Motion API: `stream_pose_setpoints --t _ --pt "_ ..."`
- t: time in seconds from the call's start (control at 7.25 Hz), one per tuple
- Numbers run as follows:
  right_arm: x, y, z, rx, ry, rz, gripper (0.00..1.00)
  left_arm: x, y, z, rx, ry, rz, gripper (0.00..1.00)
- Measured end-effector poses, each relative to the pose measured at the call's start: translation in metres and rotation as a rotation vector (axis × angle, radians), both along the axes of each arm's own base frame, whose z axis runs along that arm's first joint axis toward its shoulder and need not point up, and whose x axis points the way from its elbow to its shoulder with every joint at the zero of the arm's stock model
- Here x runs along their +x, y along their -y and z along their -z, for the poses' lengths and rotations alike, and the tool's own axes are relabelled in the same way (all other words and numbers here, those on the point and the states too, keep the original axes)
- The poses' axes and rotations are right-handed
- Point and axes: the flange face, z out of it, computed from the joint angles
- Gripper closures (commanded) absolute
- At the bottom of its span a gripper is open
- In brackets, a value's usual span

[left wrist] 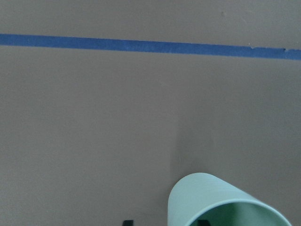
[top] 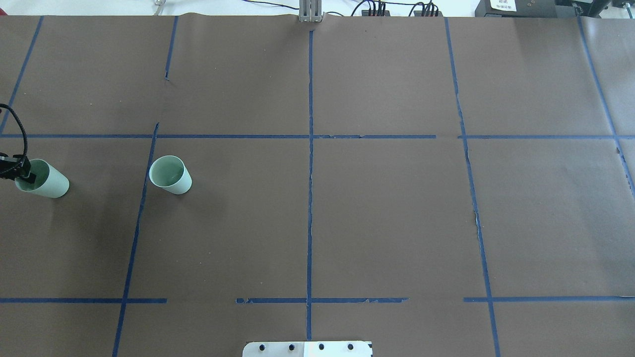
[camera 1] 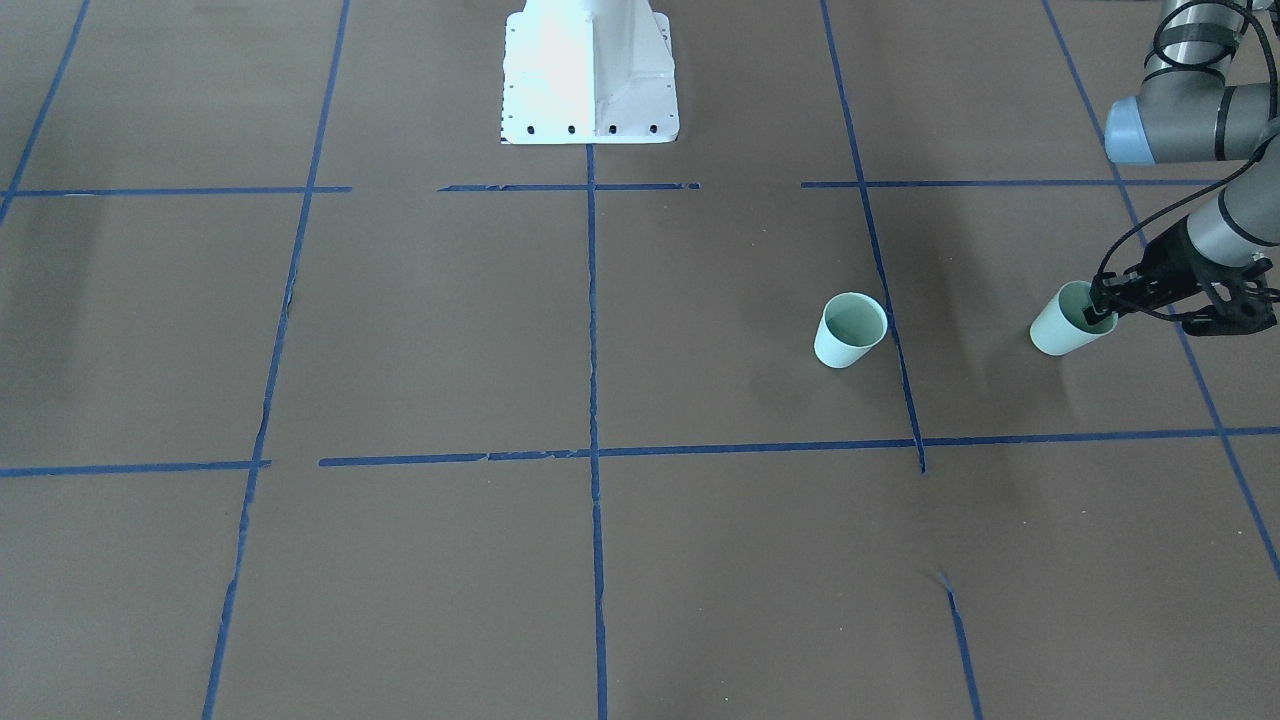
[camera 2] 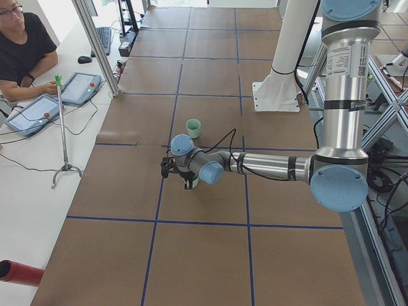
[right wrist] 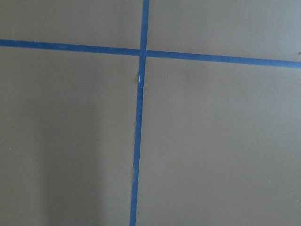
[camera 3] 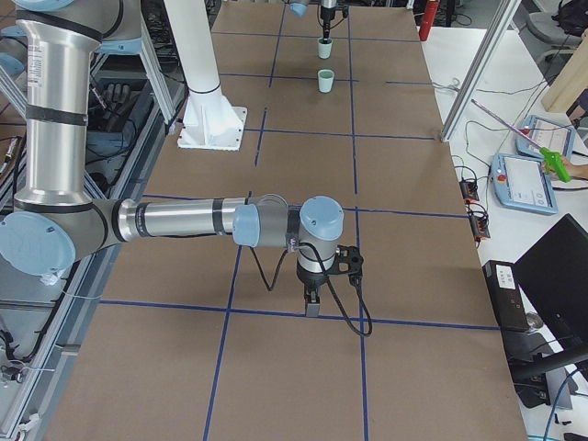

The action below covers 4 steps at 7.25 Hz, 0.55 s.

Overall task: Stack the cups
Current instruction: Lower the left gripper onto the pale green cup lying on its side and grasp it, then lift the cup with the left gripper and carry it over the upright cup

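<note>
Two pale mint-green cups stand upright on the brown table. One cup (camera 1: pixel 850 332) (top: pixel 171 175) stands free beside a blue tape line. The other cup (camera 1: pixel 1060 325) (top: pixel 47 182) is at the table's end on my left side. My left gripper (camera 1: pixel 1100 305) (top: pixel 26 174) straddles this cup's rim, one finger inside and one outside. In the left wrist view the cup (left wrist: pixel 221 202) fills the bottom edge, and a gap shows between the outer finger and the wall. My right gripper (camera 3: pixel 312 305) hovers low over bare table far from both cups; I cannot tell whether it is open or shut.
The white robot pedestal (camera 1: pixel 590 75) stands at the table's robot-side edge. Blue tape lines (camera 1: pixel 592 320) divide the brown table into squares. An operator (camera 2: pixel 25 44) sits beyond the far side with tablets (camera 2: pixel 80 86). A thin stand (camera 2: pixel 62 127) is near him.
</note>
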Motion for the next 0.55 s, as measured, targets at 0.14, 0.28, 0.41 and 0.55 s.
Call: stream_pose_setpoints --t 0.14,0.28,0.41,0.55 --pt "0.0 0.0 0.0 0.0 0.0 0.0 0.0 0.0 0.0 0.014 -0.033 -0.022 0.025 1.0" --pt "0.0 0.0 0.0 -0.001 0.0 0.0 0.0 -0.001 0.0 0.045 -0.061 -0.038 0.05 1.0" --pt "0.0 0.0 0.0 -0.001 0.0 0.0 0.0 -0.001 0.002 0.088 -0.081 -0.047 0.068 1.0" --pt "0.0 0.0 0.0 -0.001 -0.001 0.0 0.0 0.003 0.009 0.125 -0.1 -0.059 0.097 1.0"
